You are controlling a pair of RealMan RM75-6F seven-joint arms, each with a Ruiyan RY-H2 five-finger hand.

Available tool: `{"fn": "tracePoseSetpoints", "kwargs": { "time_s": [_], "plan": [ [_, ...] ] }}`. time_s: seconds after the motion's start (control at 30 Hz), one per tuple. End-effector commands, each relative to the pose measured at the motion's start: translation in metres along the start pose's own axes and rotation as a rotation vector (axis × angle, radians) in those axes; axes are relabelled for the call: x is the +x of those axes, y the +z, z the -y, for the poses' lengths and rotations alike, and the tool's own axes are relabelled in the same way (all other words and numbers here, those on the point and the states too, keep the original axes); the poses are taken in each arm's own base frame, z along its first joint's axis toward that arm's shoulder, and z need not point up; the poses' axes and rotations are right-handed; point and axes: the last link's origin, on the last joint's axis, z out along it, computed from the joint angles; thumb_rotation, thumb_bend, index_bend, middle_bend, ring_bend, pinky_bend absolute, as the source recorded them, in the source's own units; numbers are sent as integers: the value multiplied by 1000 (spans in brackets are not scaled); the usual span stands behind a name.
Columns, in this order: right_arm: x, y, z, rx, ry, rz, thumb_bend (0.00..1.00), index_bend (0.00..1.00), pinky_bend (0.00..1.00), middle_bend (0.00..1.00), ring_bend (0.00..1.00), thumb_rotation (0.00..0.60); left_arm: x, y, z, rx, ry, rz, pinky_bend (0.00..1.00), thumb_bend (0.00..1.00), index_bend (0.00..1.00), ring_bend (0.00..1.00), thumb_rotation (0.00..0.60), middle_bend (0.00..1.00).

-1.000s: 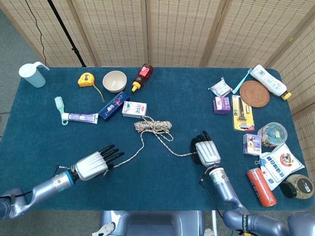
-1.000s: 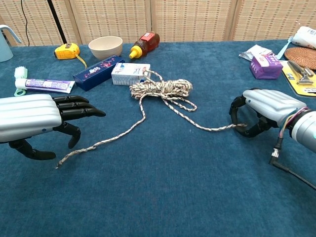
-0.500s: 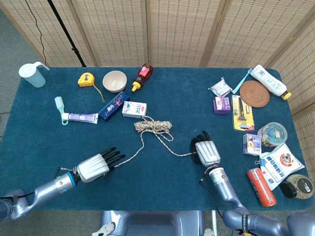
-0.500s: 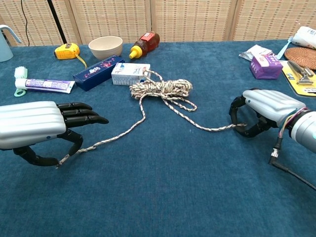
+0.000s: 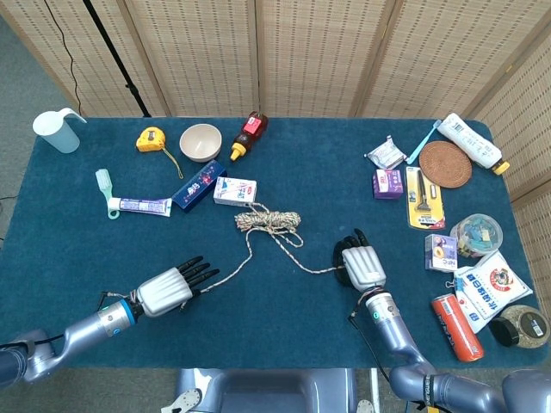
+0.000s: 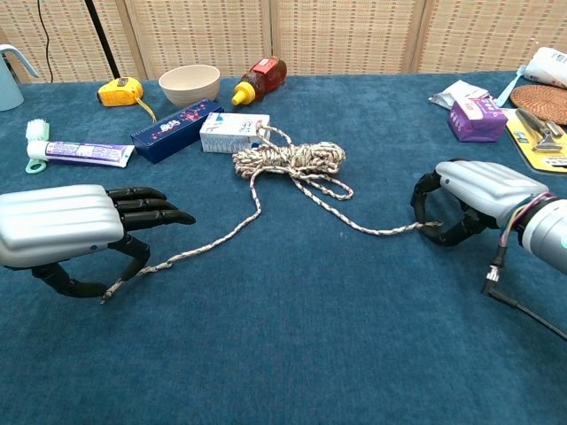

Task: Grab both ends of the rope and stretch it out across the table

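Note:
A speckled rope lies in a loose coil [image 5: 271, 220] [image 6: 288, 159] mid-table, with one strand running left and one running right. My left hand [image 5: 164, 291] [image 6: 62, 226] hovers low over the left rope end [image 6: 111, 289]. Three of its fingers are stretched out, the index finger is bent down towards the thumb and the thumb is curled beneath, right beside the strand, with no clear grip on it. My right hand [image 5: 362, 267] [image 6: 478, 199] rests on the cloth with its fingers curled in around the right rope end [image 6: 430, 227], which runs into the gap between thumb and fingers.
A white carton [image 6: 232, 132], a blue box [image 6: 175, 130] and toothpaste [image 6: 84, 153] lie just behind the coil. A bowl [image 5: 201, 141], sauce bottle [image 5: 250, 133], tape measure [image 5: 151, 138] and jug [image 5: 57, 131] stand at the back left. Packets, a can [image 5: 455, 325] and jars crowd the right edge.
My left hand has dropped and slid forward over the left rope end, its thumb now at the strand. The right hand and the coil have stayed put.

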Motion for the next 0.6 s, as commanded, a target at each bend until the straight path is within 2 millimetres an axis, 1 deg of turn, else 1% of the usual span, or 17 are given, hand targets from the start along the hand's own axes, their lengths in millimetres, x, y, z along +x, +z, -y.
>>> {"fn": "tracePoseSetpoints", "kwargs": {
  "time_s": [0.03,0.17,0.6],
  "plan": [
    [0,0,-1,-1,1,0,519,589,0,314,199,600,0,1,0,0,-1,-1,0,264,547,0,600,0],
    [1,0,-1,-2,4,0,520,589,0,314,200,600,1,3,-1,-1,-5,-2,0,288,547,0,600,0],
    [1,1,-4,-7,15,2,520,593,0,318,206,600,4,12,-5,-14,-6,-3,0,288,527,0,600,0]
  ]
}}
